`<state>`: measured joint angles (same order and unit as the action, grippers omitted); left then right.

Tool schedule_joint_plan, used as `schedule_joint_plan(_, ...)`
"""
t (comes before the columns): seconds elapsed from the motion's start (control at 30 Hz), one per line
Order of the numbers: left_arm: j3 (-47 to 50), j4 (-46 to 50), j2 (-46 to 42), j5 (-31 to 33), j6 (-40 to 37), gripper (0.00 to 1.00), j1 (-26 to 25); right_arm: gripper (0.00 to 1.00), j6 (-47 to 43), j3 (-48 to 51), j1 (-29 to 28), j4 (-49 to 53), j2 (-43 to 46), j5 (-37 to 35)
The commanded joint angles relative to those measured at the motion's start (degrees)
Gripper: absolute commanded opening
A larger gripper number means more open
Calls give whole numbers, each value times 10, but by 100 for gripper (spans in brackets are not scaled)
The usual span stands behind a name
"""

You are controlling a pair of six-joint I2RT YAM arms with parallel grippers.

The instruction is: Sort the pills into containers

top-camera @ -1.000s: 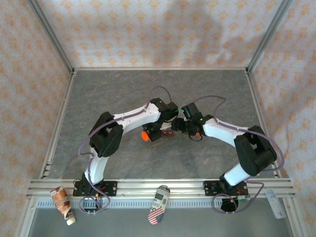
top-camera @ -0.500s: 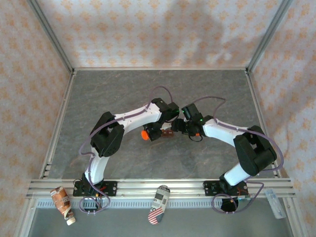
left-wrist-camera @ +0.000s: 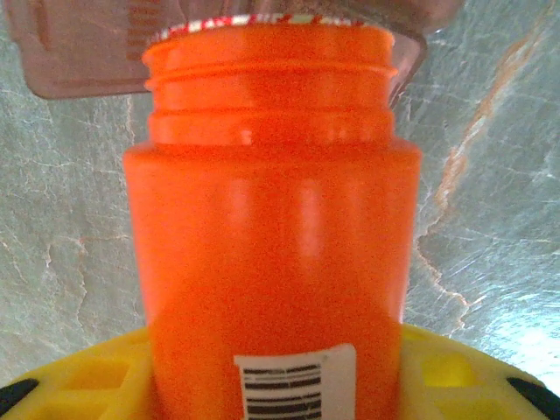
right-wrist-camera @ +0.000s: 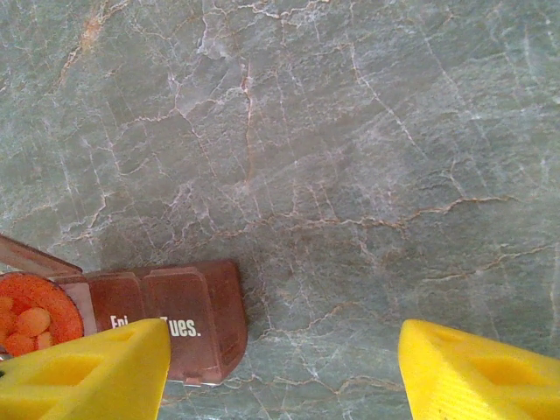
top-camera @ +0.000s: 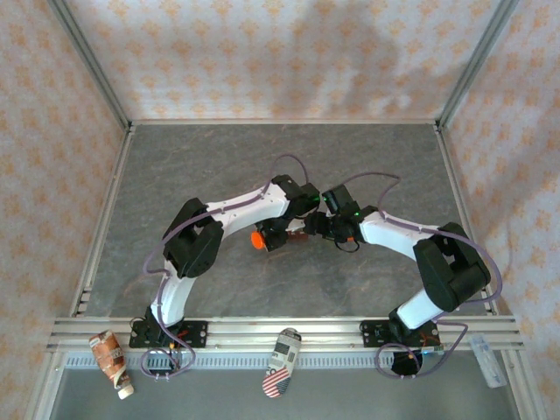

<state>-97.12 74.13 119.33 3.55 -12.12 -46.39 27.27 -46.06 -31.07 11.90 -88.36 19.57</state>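
Pills [right-wrist-camera: 31,319] are sitting in the mouth of the orange bottle [right-wrist-camera: 26,315] at the lower left of the right wrist view, a small heap of rounded tan-orange pieces. None are showing in the pill box [right-wrist-camera: 166,324] beside it, so I am judging the sorting as barely begun, with the pouring and the dividing among compartments left to do.

The left gripper [left-wrist-camera: 276,385] is clamping the bottle [left-wrist-camera: 271,254] by its body between yellow fingers [left-wrist-camera: 79,381]. It is tipping the open neck against the dark red-brown box [left-wrist-camera: 79,52] at the top of that frame. The box is lying on the grey table [right-wrist-camera: 350,157], one flap lid [right-wrist-camera: 31,255] looking raised at its left end, the next ones shut and lettered.

The right gripper [right-wrist-camera: 280,376] is hanging over the table with its jaws spread wide and nothing between them, one finger [right-wrist-camera: 87,372] just beside the box. From above, bottle [top-camera: 257,239] and box [top-camera: 296,234] are meeting at mid-frame between the two arms.
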Motion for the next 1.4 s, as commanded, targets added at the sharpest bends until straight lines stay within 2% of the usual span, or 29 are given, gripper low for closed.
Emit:
schedule_joint_plan(0.0,-17,20,10,21,-11,0,-5,69,5,6,2,-7,-7,-2)
schedule_joint_plan(1.37,-53,38,25,14,-8,0,-12,69,6,7,2,-11,-20,2)
